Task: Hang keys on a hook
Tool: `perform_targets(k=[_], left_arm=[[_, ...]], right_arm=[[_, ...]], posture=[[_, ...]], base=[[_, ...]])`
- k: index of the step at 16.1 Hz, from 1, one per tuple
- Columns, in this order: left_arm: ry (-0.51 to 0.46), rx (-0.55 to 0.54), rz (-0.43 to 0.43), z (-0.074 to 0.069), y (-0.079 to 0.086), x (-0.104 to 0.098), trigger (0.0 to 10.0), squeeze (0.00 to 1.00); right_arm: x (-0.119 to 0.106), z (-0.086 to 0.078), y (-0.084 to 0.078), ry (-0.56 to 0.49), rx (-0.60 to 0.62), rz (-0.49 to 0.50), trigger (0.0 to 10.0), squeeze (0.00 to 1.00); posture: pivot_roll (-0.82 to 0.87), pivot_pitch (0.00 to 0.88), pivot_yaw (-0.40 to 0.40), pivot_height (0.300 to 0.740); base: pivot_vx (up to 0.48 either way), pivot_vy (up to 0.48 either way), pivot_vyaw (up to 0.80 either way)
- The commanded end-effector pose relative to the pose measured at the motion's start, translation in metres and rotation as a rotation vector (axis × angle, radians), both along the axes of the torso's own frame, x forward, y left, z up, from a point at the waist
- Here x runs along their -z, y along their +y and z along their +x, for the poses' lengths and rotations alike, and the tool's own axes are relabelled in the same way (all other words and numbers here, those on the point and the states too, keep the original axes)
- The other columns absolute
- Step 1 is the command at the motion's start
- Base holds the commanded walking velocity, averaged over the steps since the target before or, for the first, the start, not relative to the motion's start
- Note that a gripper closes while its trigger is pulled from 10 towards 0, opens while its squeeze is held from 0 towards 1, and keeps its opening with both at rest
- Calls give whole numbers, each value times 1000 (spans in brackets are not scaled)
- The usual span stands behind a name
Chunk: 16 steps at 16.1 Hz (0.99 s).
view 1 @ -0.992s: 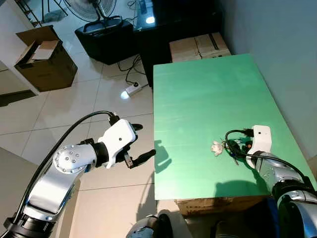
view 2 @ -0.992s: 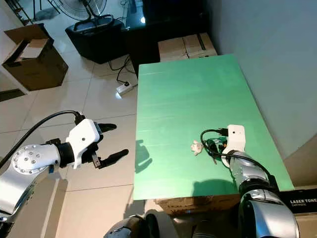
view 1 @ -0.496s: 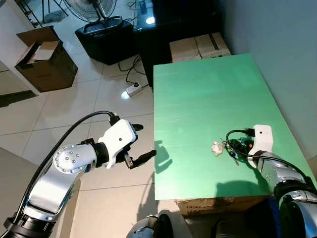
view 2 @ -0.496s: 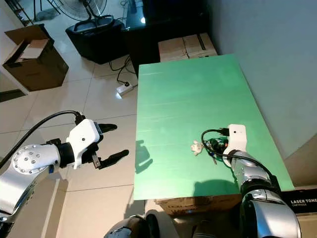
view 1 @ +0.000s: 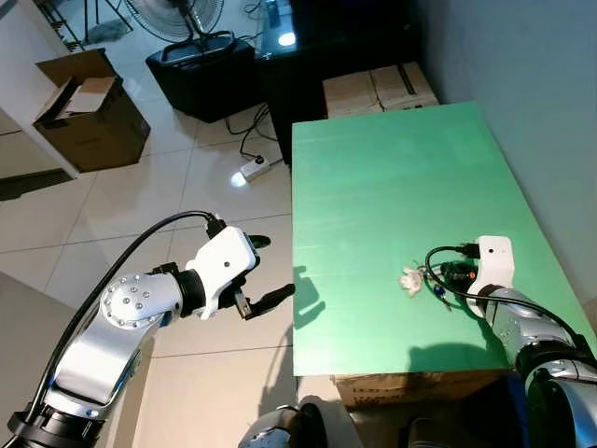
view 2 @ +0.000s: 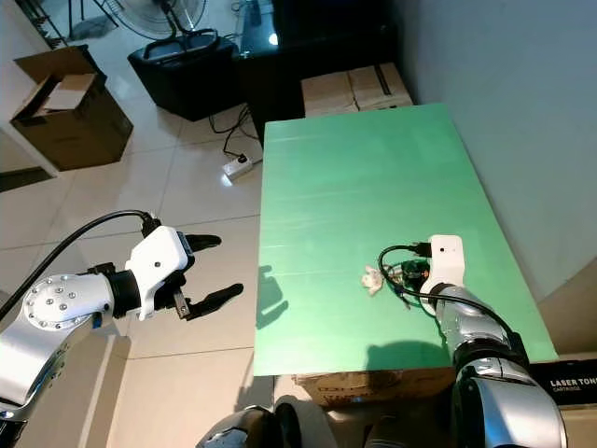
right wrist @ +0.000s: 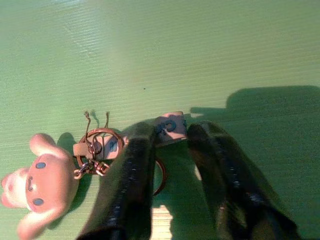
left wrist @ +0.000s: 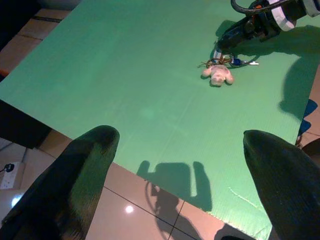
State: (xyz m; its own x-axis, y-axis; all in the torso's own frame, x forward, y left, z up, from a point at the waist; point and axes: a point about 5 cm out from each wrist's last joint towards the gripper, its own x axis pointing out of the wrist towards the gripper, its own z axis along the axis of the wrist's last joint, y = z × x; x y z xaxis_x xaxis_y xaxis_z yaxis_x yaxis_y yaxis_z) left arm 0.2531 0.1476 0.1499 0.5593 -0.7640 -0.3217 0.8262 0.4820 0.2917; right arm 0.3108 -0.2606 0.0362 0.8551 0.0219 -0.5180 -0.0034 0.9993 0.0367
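Note:
A bunch of keys [view 1: 437,281] with a pale smooth charm [view 1: 409,279] lies on the green table [view 1: 392,177], near its front right. My right gripper [view 1: 450,277] rests on the table at the keys. In the right wrist view its fingers [right wrist: 135,170] stand close together, with the key strap [right wrist: 171,126] caught between the tips beside the key ring [right wrist: 100,145] and the charm [right wrist: 40,182]. My left gripper [view 1: 272,266] hovers open over the floor, left of the table's edge, holding nothing. In the left wrist view [left wrist: 178,135] it looks across the table at the keys [left wrist: 222,62].
A grey wall runs along the table's right side. Cardboard boxes [view 1: 378,89] sit beyond the table's far end next to a dark cabinet [view 1: 317,37]. On the tiled floor to the left are an open cardboard box [view 1: 89,107], a fan base [view 1: 201,61] and a power strip [view 1: 252,169].
The whole picture has shifted slightly, so the camera moved. Both grippers and the keys hold their places.

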Motion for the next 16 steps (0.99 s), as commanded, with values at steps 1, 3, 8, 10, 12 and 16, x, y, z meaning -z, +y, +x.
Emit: perform_targets(k=[1,3,8,10,12,16], left_arm=[[5,3,7,-3,2,1,10000,0],[7,4,7,-3,2,1,10000,0],[1,9,11,1,2,1,10000,0],[0,10,12,1,2,1,10000,0],[0,11,14,2,2,0,10000,0],[4,11,10,1,2,1,10000,0]], right_arm=[[7,-4,4,22,-9,6,0,0],[8,-5,4,25,-10,6,0,0],[8,-5,7,17,-10,20,0,0],[8,-3,9,4,-11,28,0,0],[-4,7,15,-83,-15,9,0,0],[-22,19,30,-226,-53,-181,0,0]], posture=[[7,120,241,740],[10,126,240,740],[9,119,242,740],[8,114,244,740],[7,117,253,740],[5,115,255,740]], base=[[0,0,0],[0,0,0],[0,0,0],[0,0,0],[0,0,0],[0,0,0]])
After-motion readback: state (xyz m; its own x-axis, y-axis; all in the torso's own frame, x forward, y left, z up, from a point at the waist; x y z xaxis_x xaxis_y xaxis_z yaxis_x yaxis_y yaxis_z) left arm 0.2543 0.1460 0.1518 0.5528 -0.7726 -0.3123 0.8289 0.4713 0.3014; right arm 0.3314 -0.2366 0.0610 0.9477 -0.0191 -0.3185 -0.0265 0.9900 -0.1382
